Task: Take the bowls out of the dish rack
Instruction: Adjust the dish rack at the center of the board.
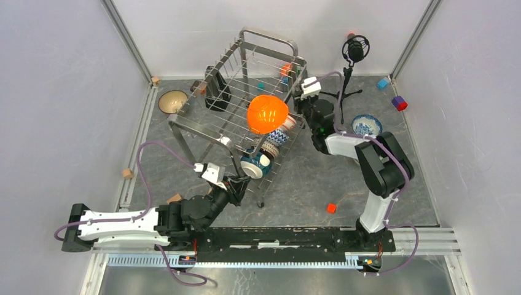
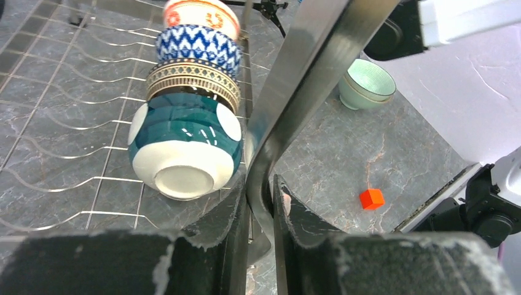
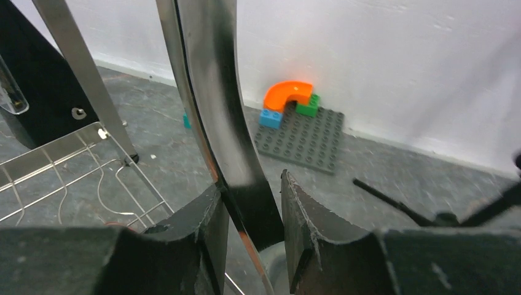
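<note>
The left fingers (image 2: 224, 215) are closed on a flat steel band of the dish rack (image 1: 199, 130) at its near end, and the band runs up between them. The right fingers (image 3: 203, 230) straddle a similar band at the rack's far end. One finger touches it, but whether they clamp it I cannot tell.

The rack sits slantwise in the middle of the grey surface (image 1: 307, 184). An orange bowl (image 1: 267, 114) rests on its upper tier. Below, four bowls lie on their sides in a tight row on the lower wires: a teal-and-white bowl (image 2: 184, 144) nearest the left fingers, then a gold-banded bowl (image 2: 193, 80), a blue zigzag bowl (image 2: 198, 46) and a red-and-white bowl (image 2: 201, 13).

Three more stand on the surface, off the rack — a pale green bowl (image 2: 367, 84) just beyond the gripped band, a blue-and-white bowl (image 1: 367, 125) near the right arm, and a brown-gold bowl (image 1: 173, 101) by the left wall. A small orange cube (image 2: 372, 198) lies near the rack's near end.
</note>
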Controlling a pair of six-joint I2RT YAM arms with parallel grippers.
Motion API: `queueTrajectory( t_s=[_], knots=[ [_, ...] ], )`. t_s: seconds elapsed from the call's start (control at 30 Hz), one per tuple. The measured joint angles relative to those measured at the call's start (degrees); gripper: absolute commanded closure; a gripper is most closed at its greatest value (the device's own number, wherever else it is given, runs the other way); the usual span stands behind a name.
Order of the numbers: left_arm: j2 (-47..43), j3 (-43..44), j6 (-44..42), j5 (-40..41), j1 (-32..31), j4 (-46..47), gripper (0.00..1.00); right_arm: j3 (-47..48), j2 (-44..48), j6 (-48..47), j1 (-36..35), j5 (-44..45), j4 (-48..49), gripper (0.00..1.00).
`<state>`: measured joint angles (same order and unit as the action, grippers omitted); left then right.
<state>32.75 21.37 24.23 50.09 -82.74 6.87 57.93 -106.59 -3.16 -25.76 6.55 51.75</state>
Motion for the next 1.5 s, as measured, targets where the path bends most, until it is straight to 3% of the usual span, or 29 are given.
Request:
queueTrajectory(
  t_s=[0.4,0.73,1.2,1.5],
  knots=[
    [-6.4,0.0,2.4,5.8,-0.3,-7.8,0.96,-21.3,22.4,3.9,1.2,9.2,-5.4,1.0],
    [-0.9,0.2,0.7,14.8,0.6,-2.3,0.98,-32.6,40.8,8.2,0.5,15.5,-14.1,1.0],
    [4.6,-0.2,-4.9,11.3,17.2,5.3,0.98,-38.0,54.5,14.6,-2.3,14.8,-23.0,1.0],
    [6.3,0.5,-7.0,10.3,23.1,5.4,0.98,-40.8,61.3,16.4,-5.2,12.6,-26.1,1.0]
  ],
)
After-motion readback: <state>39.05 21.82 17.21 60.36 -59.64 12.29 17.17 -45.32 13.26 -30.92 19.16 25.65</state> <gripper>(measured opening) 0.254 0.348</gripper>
